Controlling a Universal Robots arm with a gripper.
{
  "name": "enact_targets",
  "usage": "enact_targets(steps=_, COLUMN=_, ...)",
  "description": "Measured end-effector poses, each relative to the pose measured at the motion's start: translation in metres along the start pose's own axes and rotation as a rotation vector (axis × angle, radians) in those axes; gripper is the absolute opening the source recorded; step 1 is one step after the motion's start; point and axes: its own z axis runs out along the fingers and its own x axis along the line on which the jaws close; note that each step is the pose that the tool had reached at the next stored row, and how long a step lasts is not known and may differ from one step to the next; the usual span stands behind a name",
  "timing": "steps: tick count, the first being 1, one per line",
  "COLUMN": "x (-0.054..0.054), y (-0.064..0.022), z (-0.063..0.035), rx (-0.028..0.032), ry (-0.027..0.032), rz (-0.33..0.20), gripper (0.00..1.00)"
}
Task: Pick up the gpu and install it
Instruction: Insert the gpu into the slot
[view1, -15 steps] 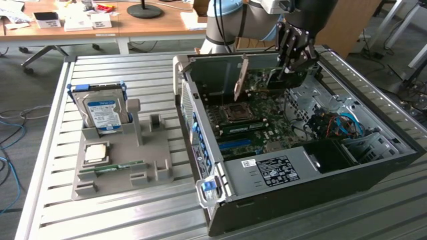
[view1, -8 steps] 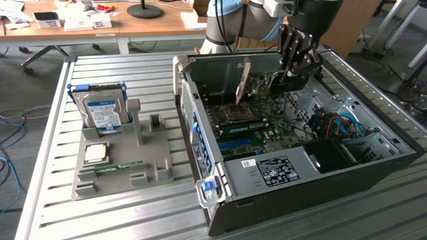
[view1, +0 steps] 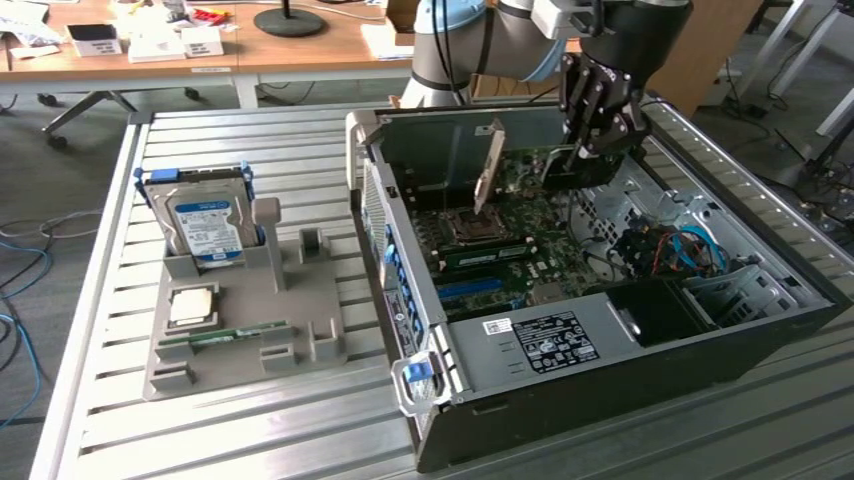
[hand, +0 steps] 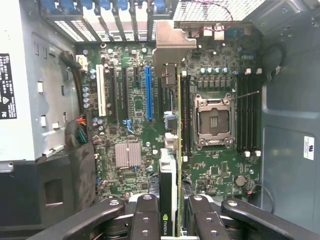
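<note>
GPU (hand: 168, 185) sits edge-on, clamped in gripper (hand: 173, 216), over motherboard (hand: 135, 125) inside PC case (view1: 747, 330). Step in hand: install; card not visibly seated. Seating likely needs edge aligned w/ slot, bracket at rear, straight push.

Your exterior view sits high and back from the slatted worktop (view1: 267, 420). It looks down at a slant and takes in the whole open computer case (view1: 747, 330) and the grey tray (view1: 307, 300) to the exterior view's left of it. Your wrist view looks straight down into the case from close above the motherboard (hand: 135, 100), past the pincer (hand: 172, 220). Both views share the motherboard, its processor socket (hand: 214, 120) and the gpu (hand: 172, 45).
</note>
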Motion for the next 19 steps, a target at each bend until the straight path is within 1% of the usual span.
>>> enact_targets(steps=3, x=0.0006, y=0.0000, z=0.0008, rx=0.0002, ry=0.0051, rz=0.001, gripper=0.27)
enact_targets(steps=10, x=0.0018, y=0.0004, z=0.0044, rx=0.0010, ry=0.0134, rz=0.004, gripper=0.27)
enact_targets(steps=17, x=0.0018, y=0.0004, z=0.0044, rx=0.0010, ry=0.0135, rz=0.004, gripper=0.27)
enact_targets(steps=18, x=0.0018, y=0.0003, z=0.0044, rx=0.0004, ry=0.0136, rz=0.004, gripper=0.27)
enact_targets(steps=19, x=0.0017, y=-0.0001, z=0.0046, rx=-0.0016, ry=0.0137, rz=0.005, gripper=0.27)
